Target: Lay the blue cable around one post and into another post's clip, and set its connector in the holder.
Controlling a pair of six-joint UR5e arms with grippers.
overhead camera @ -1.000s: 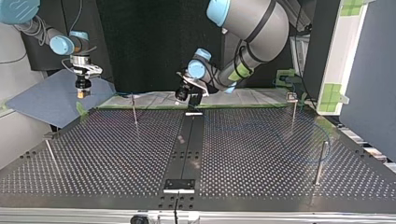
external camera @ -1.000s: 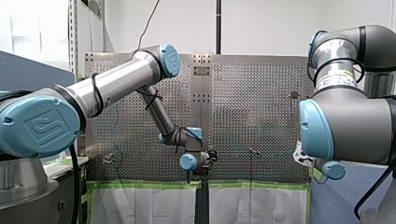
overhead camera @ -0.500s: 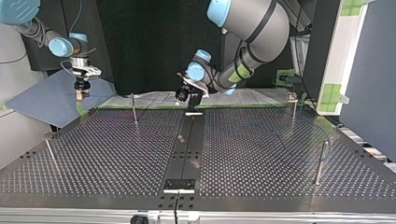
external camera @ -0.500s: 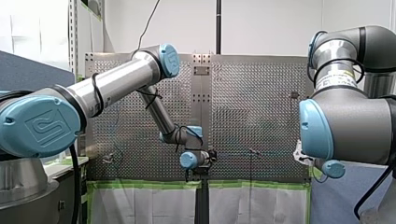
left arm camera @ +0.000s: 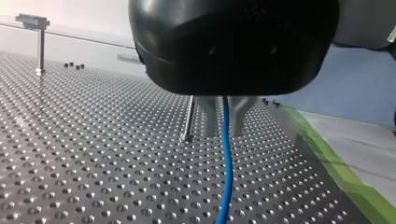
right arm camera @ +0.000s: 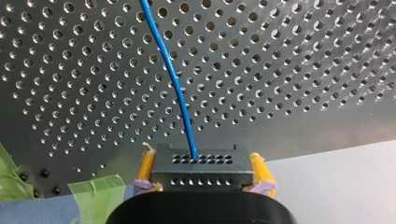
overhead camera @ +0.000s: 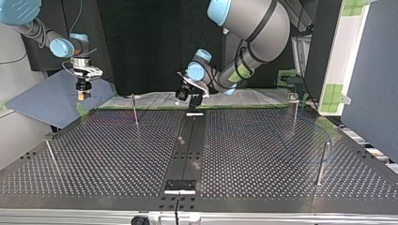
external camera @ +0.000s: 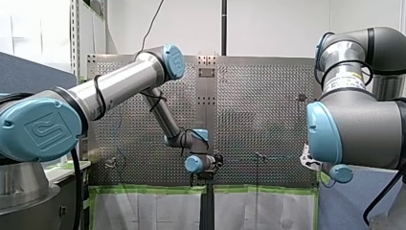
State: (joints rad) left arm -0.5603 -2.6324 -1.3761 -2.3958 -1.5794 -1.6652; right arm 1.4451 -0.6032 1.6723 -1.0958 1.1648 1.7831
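- My right gripper [right arm camera: 204,164] clamps the connector [right arm camera: 203,173].
- The blue cable [right arm camera: 173,84] runs through my left gripper [left arm camera: 225,119]; I cannot tell its grip.
- A hard tug could yank the connector loose.

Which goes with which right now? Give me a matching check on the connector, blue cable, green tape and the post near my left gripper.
1 connector
2 blue cable
3 green tape
4 post

A along the table edge
B upright on the table, beside my left gripper
C runs between my left gripper's metal fingers
D clamped between my right gripper yellow pads

Pairs: 1-D, 2-C, 3-A, 4-B
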